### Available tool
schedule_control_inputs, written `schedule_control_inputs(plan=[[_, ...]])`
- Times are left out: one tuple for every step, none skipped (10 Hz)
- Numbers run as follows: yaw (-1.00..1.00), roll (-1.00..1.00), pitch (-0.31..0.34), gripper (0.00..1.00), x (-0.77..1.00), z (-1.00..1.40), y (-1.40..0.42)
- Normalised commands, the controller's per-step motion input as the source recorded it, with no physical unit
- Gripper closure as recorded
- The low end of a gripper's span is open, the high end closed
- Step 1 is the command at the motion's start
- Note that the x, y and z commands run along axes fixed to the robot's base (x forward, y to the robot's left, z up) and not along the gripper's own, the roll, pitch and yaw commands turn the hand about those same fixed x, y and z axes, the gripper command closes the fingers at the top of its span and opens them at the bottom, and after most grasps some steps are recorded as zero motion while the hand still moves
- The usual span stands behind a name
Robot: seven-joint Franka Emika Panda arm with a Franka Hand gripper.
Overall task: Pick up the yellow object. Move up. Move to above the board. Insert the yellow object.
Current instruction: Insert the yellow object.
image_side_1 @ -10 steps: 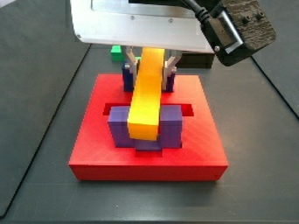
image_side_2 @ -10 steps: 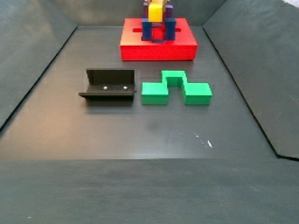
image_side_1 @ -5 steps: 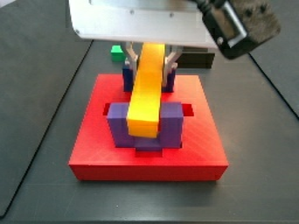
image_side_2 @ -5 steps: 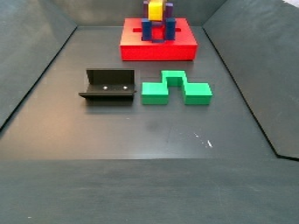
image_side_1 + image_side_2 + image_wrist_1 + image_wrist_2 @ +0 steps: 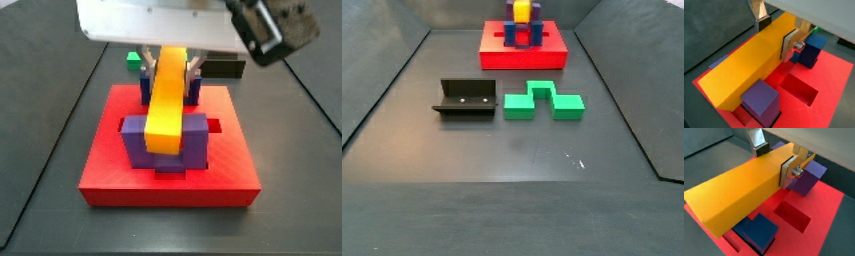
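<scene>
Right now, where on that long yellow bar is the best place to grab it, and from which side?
Across its two long flat sides, from above, at the middle. That is how the gripper holds the yellow bar now, jaws shut on those parallel faces. One end of the bar lies between the purple posts of the red board.

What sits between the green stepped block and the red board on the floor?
Only bare dark floor lies between the green stepped block and the board, as a side view shows. The gripper holds the yellow object over the board.
</scene>
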Motion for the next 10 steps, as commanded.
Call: schedule_control_inputs(plan=[[0.19, 0.17, 0.117, 1.00, 0.00, -0.28, 0.00], [0.18, 0.13, 0.109, 1.00, 0.01, -0.22, 0.00], [0.12, 0.12, 0.103, 1.00, 0.01, -0.16, 0.00], [0.15, 0.13, 0.134, 1.00, 0.07, -0.17, 0.00], [0.16, 0.11, 0.134, 1.00, 0.07, -0.17, 0.00], [0.01, 0.08, 0.121, 1.00, 0.15, -0.19, 0.00], [0.00, 0.01, 0.000, 1.00, 0.02, -0.31, 0.00], [0.00, 0.01, 0.000, 1.00, 0.17, -0.51, 0.00], [0.00, 0.01, 0.000, 1.00, 0.19, -0.49, 0.00], [0.00, 0.03, 0.017, 1.00, 0.07, -0.40, 0.00]])
